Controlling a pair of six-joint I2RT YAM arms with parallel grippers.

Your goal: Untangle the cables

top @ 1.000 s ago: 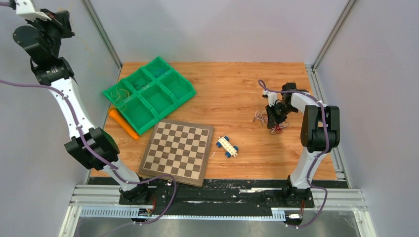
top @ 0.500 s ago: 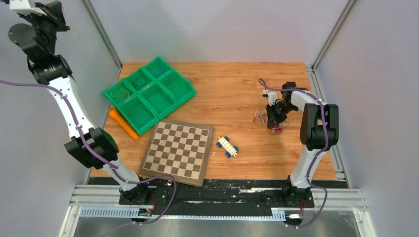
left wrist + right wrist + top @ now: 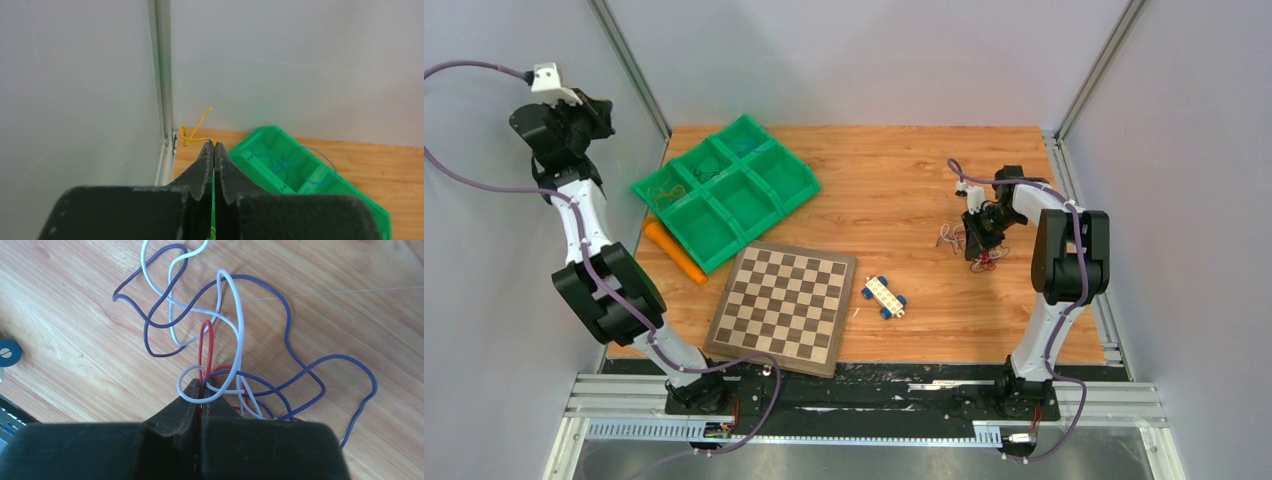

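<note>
A tangle of cables lies on the wooden table at the right. In the right wrist view it is a red cable, a white cable and a dark blue cable looped through one another. My right gripper is down on the tangle and shut on the red cable. My left gripper is raised at the far left, by the wall. It is shut on a thin yellow cable that curls out past its tips.
A green compartment tray stands at the back left, with thin strands in some bins; a blue strand shows in one. An orange stick, a chessboard and a small toy car lie nearer me. An enclosure post stands beside the left gripper.
My left arm has come down and to the right from high in the upper left corner, still holding the yellow cable. The right arm and the tangle have not moved.
</note>
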